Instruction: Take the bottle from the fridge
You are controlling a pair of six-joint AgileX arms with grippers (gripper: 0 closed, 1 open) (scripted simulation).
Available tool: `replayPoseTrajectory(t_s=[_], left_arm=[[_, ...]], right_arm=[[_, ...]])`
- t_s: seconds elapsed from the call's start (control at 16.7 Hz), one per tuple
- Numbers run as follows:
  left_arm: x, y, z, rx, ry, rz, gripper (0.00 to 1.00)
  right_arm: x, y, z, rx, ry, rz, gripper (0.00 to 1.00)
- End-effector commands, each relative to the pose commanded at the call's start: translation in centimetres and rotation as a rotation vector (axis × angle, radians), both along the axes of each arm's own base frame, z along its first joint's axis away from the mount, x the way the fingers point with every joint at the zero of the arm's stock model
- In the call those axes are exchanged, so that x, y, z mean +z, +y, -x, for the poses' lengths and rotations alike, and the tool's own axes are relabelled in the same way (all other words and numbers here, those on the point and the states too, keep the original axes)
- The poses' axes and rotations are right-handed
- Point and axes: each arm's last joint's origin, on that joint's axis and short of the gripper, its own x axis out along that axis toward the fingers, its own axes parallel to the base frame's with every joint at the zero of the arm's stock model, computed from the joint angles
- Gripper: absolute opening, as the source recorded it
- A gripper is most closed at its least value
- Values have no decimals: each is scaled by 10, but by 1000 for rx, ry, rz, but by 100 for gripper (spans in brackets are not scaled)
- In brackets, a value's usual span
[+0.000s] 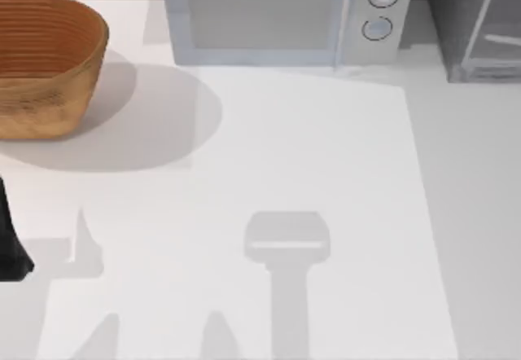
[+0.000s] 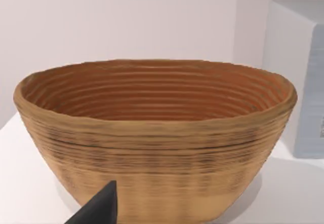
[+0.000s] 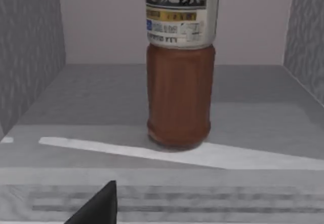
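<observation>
The bottle [image 3: 178, 67] stands upright inside the fridge [image 1: 476, 22], on the grey floor of its compartment, about midway between the two mottled grey side walls and in front of the pale back wall. It holds a brown liquid, and a label with dark and white bands wraps its upper part (the cap is cut off by the frame edge). A pale slanted strip [image 3: 177, 153] runs across the floor right at the bottle's base.

In the top view the fridge sits at the far right corner of the white counter [image 1: 326, 181], just beside the light grey microwave [image 1: 285, 14] with its two round knobs. At the far left stands a woven basket [image 1: 45, 63]; the left wrist view looks into it, and its ribbed inside is bare.

The right gripper [image 3: 98, 206] is in front of the fridge opening, one dark fingertip visible, apart from the bottle; I cannot tell how its fingers stand. The left gripper [image 2: 98, 209] is near the basket, likewise impossible to judge.
</observation>
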Motion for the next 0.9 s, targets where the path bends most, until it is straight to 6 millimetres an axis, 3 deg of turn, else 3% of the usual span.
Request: replayPoseTrajectory(t_s=[0.24, 0.54, 0.72, 0.9], left_arm=[[0, 0, 0, 0, 0, 0, 100], [0, 0, 0, 0, 0, 0, 100], [0, 0, 0, 0, 0, 0, 100], [0, 0, 0, 0, 0, 0, 100]], right_arm=[[5, -3, -61, -4, 0, 1, 100], [18, 8, -132, -7, -1, -1, 100], [24, 16, -154, -8, 1, -2, 100], [25, 17, -157, -8, 0, -2, 100]])
